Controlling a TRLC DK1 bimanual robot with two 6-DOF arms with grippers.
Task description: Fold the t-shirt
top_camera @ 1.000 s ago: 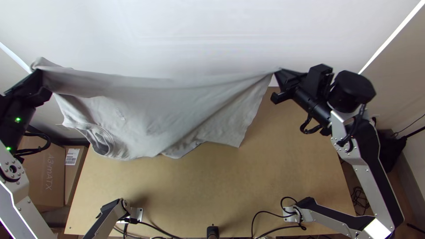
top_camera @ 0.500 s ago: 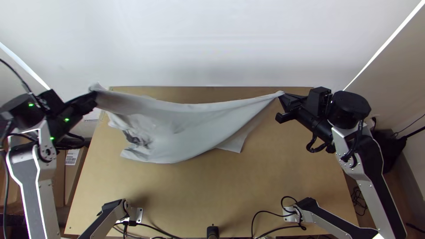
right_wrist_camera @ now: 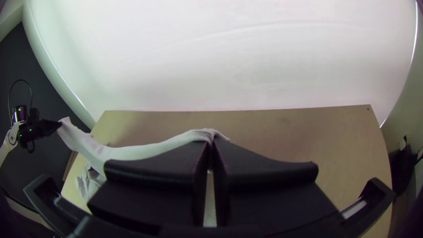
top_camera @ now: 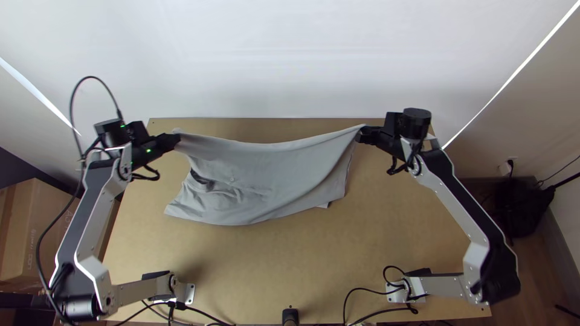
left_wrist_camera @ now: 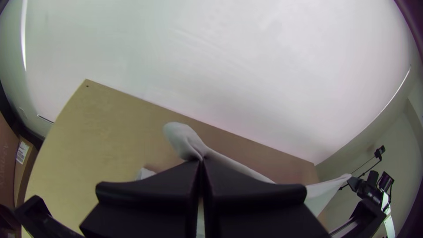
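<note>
In the top view, the grey t-shirt (top_camera: 266, 175) hangs between both grippers, its upper edge sagging and its lower part lying loosely on the table, creased at the left. My left gripper (top_camera: 175, 137) is shut on its upper left corner, my right gripper (top_camera: 360, 133) on its upper right corner. From the left wrist, a knob of the t-shirt (left_wrist_camera: 183, 139) pokes out past the closed fingertips of the left gripper (left_wrist_camera: 200, 162). In the right wrist view, the right gripper (right_wrist_camera: 212, 143) pinches the edge of the t-shirt (right_wrist_camera: 132, 152).
The wooden table (top_camera: 290, 259) extends in front of the cloth, with a white wall (top_camera: 290, 54) behind its far edge. Cables (top_camera: 362, 311) run along the near edge. Cardboard boxes (top_camera: 36, 229) stand beside the table at the left.
The left gripper has come right and down the picture with its corner, and the right gripper has moved down, then left. The t-shirt's lower part has settled onto the table.
</note>
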